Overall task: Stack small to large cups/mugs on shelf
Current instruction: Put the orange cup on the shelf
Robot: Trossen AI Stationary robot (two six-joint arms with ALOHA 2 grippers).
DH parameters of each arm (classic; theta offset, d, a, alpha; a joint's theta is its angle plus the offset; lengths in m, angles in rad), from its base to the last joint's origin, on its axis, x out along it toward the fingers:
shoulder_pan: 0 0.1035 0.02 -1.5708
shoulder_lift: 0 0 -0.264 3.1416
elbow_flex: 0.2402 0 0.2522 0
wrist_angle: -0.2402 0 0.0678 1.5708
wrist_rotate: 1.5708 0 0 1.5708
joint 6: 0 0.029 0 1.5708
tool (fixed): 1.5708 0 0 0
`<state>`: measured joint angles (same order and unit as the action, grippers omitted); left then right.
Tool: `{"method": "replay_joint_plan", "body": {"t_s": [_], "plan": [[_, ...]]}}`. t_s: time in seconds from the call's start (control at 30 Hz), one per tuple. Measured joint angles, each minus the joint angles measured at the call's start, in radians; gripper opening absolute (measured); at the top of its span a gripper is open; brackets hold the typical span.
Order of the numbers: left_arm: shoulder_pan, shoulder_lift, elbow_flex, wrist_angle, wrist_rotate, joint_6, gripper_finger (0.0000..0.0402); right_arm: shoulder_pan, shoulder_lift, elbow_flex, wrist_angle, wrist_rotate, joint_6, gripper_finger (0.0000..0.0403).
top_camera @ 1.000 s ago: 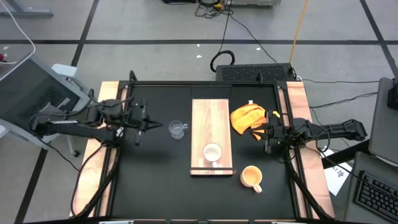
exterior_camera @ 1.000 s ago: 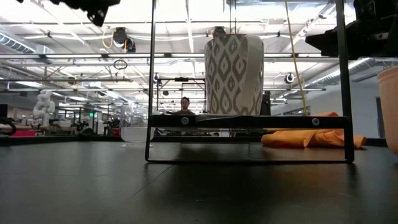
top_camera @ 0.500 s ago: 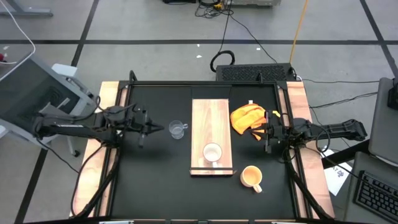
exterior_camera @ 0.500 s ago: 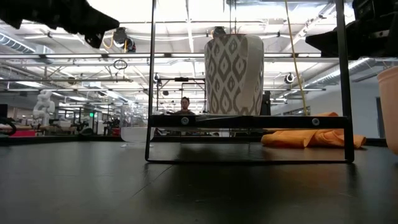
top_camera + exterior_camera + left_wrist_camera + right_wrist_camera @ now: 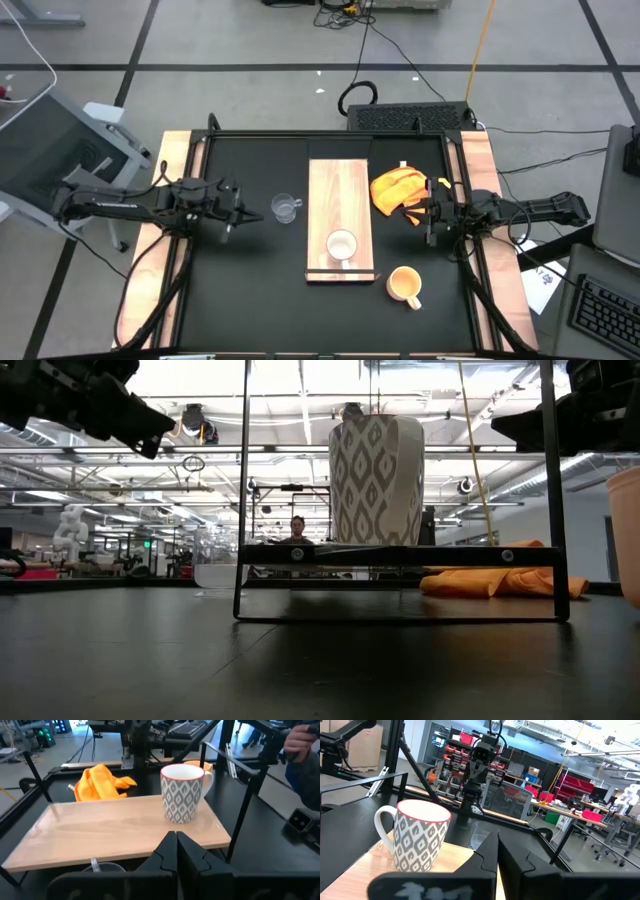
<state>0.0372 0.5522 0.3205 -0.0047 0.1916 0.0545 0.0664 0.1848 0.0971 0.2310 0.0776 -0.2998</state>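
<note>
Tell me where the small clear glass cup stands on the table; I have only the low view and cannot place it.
Observer: The small clear glass cup stands on the black tabletop, beside the long light wooden board on the left arm's side, not on the board.
Operator: Report the left gripper.
Observer: The left gripper is shut and points at the glass cup from just short of it, apart from it.
Operator: Place the orange mug.
Observer: The orange-yellow mug stands on the tabletop, off the board's lipped end, toward the right arm.
Operator: Report the right gripper.
Observer: The right gripper is shut, next to the orange-yellow cloth.
</note>
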Motion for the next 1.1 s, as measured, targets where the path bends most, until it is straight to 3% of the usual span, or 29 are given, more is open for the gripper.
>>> {"method": "replay_joint_plan", "body": {"t_s": [0.8,1.1], "plan": [[0.000,-0.273,-0.179,0.027,-0.037,-0.030,0.0000,0.000,0.000,0.000,-0.004,0.000,0.000,0.0000],[0.001,-0.301,-0.203,0.064,-0.014,-0.031,0.0000,0.000,0.000,0.000,-0.004,0.000,0.000,0.0000]]}}
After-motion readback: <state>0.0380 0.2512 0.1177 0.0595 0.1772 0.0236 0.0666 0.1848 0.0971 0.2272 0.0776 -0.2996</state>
